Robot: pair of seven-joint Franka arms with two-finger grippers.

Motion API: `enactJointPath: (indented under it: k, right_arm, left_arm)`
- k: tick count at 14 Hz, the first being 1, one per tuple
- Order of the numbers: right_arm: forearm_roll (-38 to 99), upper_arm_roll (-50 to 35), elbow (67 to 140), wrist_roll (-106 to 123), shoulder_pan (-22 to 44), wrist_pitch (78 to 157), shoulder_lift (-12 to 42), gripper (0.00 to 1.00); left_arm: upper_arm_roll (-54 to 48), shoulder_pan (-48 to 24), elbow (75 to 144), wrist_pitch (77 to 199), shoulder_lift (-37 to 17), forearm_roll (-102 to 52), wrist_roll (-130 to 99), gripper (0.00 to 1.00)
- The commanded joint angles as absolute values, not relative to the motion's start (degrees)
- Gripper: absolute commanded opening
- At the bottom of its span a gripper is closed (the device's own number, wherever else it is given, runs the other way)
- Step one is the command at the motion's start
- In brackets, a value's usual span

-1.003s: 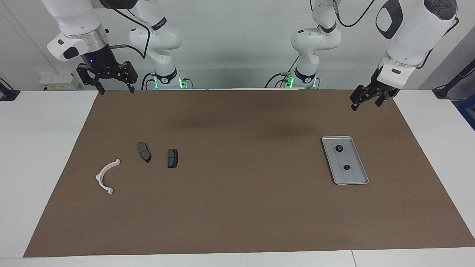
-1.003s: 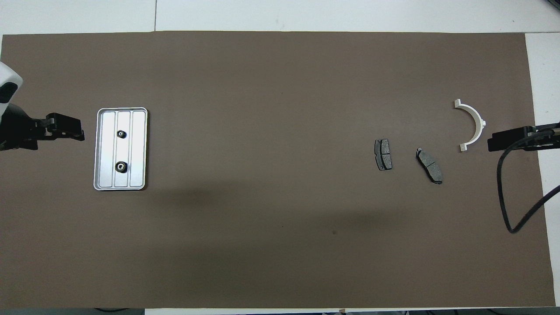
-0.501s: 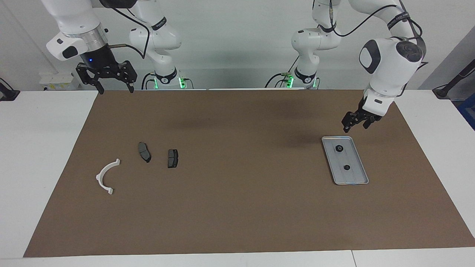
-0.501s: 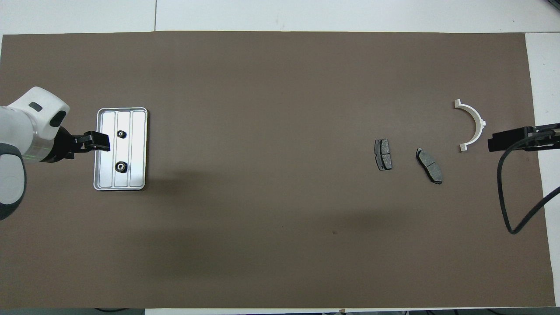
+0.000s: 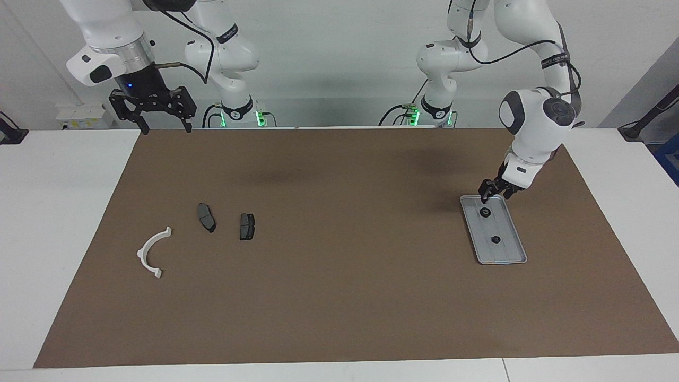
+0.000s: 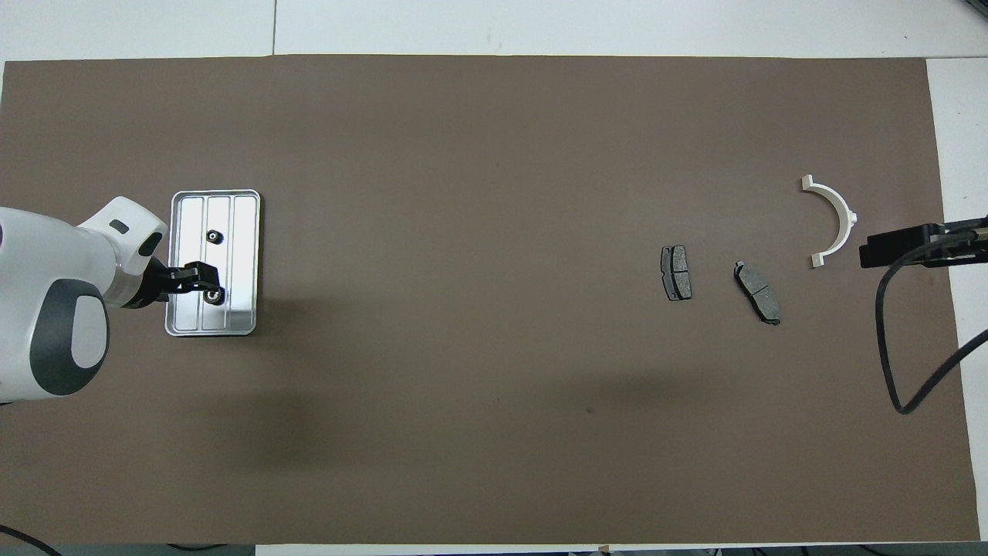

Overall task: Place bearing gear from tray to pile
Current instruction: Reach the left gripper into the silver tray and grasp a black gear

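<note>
The silver tray (image 5: 510, 250) (image 6: 244, 255) lies toward the left arm's end of the table with two small black bearing gears in it. One gear (image 5: 485, 212) (image 6: 216, 296) is nearer to the robots, the other (image 5: 495, 240) (image 6: 214, 235) farther. My left gripper (image 5: 493, 195) (image 6: 207, 280) hangs open and low over the tray's near end, just above the nearer gear, holding nothing. The pile lies toward the right arm's end: a white bracket (image 5: 151, 252) (image 6: 837, 216) and two dark brake pads (image 5: 207, 217) (image 5: 246, 226). My right gripper (image 5: 164, 128) (image 6: 876, 251) waits open, high over the mat's edge.
A brown mat (image 5: 339, 276) covers most of the white table. A black cable (image 6: 888, 347) hangs from the right arm over the mat's edge.
The left arm has come down and swung in from over the mat's edge to just above the tray's near end, its fingers closing partway. The right arm has not moved.
</note>
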State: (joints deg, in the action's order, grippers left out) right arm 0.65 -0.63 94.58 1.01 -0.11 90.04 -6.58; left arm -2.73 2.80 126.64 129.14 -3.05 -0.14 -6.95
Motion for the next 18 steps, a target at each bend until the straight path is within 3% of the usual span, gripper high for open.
enactJointPath:
  k: [1, 12, 14, 18]
  right_arm:
    - [0.79, -1.67, 95.27, 0.09, -0.35, 90.61, -7.56, 1.00]
    - [1.41, -1.93, 95.54, 0.09, -0.53, 90.26, -7.56, 1.00]
    - [1.41, -1.93, 95.62, 0.09, -0.44, 90.26, -7.73, 1.00]
    - [1.41, -1.93, 95.54, 0.17, -0.70, 90.35, -7.65, 1.00]
  left_arm:
    - [-3.08, 2.82, 127.53, 132.27, -5.35, -0.18, -6.50, 0.68]
    - [-2.99, 3.34, 128.67, 136.49, -8.88, -0.26, -6.06, 0.61]
    - [-2.99, 3.34, 128.67, 136.49, -8.88, -0.26, -5.98, 0.53]
    - [-2.90, 3.43, 128.67, 136.41, -8.88, -0.26, -5.80, 0.19]
